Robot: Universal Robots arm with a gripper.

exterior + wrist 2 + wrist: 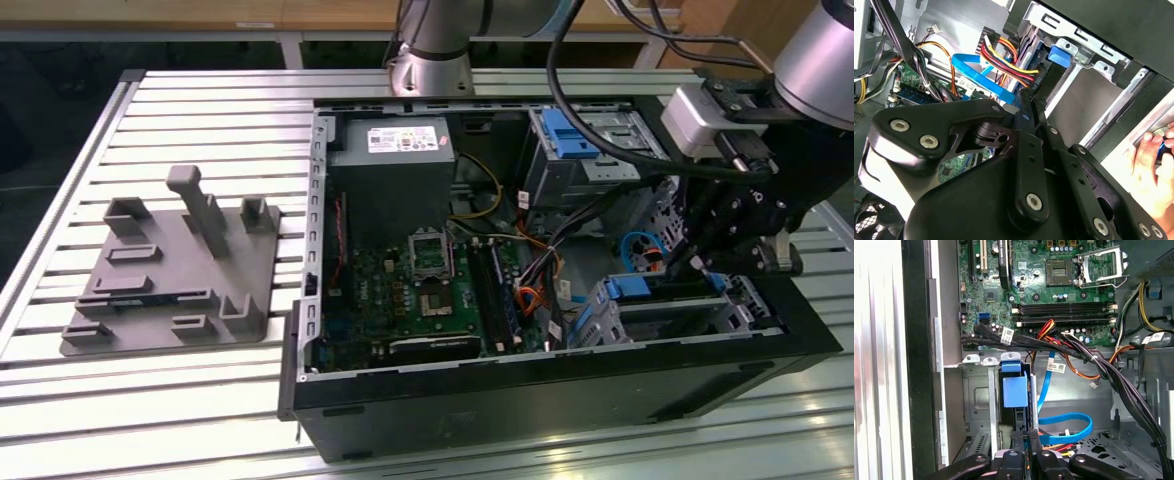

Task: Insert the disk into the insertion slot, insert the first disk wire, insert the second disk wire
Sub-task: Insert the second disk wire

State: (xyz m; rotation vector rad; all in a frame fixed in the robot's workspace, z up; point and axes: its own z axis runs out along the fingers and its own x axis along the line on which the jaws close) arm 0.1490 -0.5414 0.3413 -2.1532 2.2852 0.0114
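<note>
tool (1026,442): one, fingers nearly together, at cable connector on end of disk | disk: one, standing in insertion slot (981,405), lower centre | blue cables (1066,422): one | hand (1151,165): one, second wrist view, right edge

robotics lab or test workshop: open desktop computer case (534,370) with bare motherboard (414,290) on a slatted aluminium bench (200,110), grey fixture block (174,270) alongside, robot arm base (431,45) mounted behind.
</note>
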